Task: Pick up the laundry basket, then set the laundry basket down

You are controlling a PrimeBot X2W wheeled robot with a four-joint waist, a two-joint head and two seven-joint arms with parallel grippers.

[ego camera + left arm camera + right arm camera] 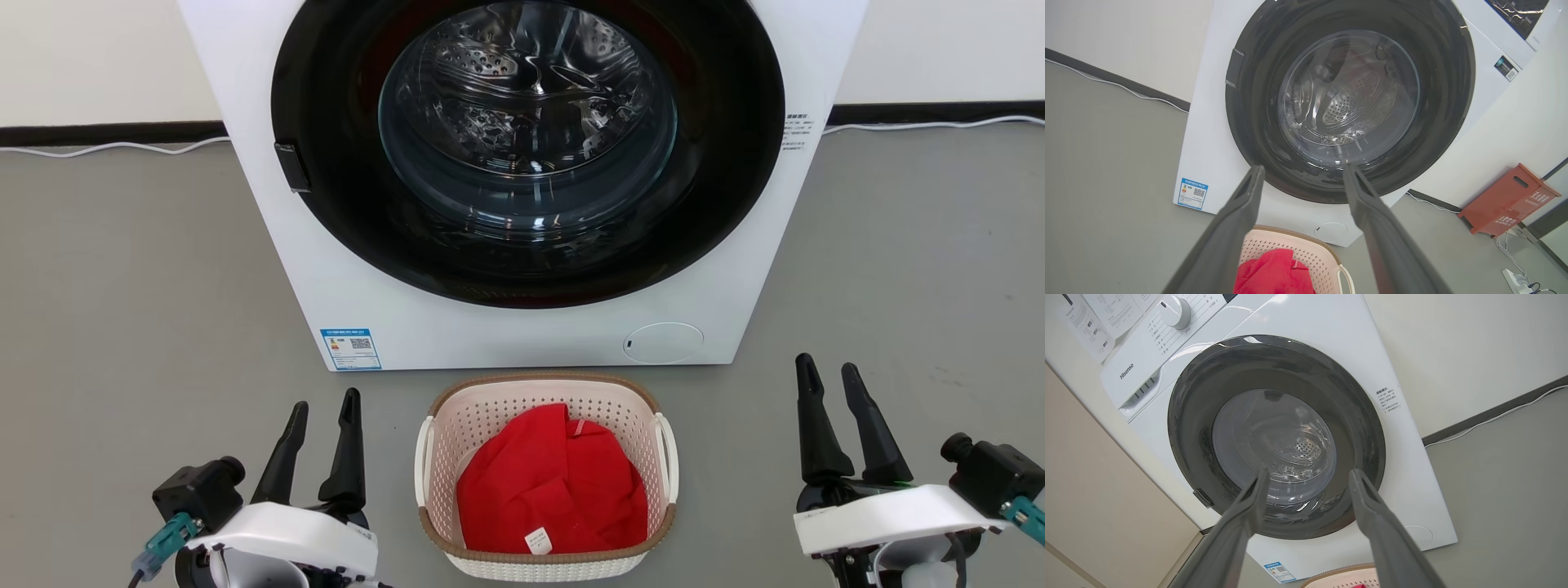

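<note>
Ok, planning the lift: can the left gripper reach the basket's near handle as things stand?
Likely yes: the open left gripper sits beside the laundry basket, only bare floor between.

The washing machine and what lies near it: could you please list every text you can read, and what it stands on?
"Hisense": control panel of the washing machine.
Blue sticker, low on its front: too small to read.
White sticker beside the door: too small.
Markings by the dial: too small.
Orange crate's white print: blurred.
White tag on the red cloth in the laundry basket: unreadable.
</note>
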